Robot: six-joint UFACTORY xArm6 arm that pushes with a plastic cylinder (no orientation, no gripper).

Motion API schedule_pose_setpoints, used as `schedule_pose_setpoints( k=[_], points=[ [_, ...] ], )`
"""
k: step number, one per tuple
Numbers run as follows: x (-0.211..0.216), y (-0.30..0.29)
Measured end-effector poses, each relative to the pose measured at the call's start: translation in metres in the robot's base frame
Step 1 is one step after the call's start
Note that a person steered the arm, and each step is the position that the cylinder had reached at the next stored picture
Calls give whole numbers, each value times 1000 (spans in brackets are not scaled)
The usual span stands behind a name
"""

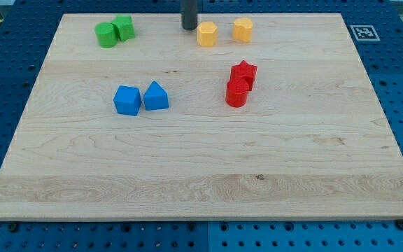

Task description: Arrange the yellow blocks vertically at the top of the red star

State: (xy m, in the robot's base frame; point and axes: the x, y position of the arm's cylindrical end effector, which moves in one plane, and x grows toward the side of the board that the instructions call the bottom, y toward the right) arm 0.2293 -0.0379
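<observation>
Two yellow blocks sit near the view's top: a yellow hexagon-like block (207, 33) and a second yellow block (243, 29) to its right, with a gap between them. The red star (244, 72) lies below them, touching a red cylinder (236, 92) at its lower left. My tip (189, 26) is just left of the left yellow block, close to it; I cannot tell whether it touches.
Two green blocks (114, 31) touch each other at the view's top left. A blue block (127, 100) and a blue triangular block (156, 96) sit side by side left of centre. The wooden board (201, 175) lies on a blue perforated table.
</observation>
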Motion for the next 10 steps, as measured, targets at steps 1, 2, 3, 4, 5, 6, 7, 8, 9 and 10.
schedule_pose_setpoints(
  k=[1,2,3,4,5,6,7,8,9,10],
  points=[
    [19,15],
    [25,35],
    [32,41],
    [41,29],
    [41,52],
    [41,70],
    [42,71],
    [60,71],
    [67,71],
    [91,71]
  ],
)
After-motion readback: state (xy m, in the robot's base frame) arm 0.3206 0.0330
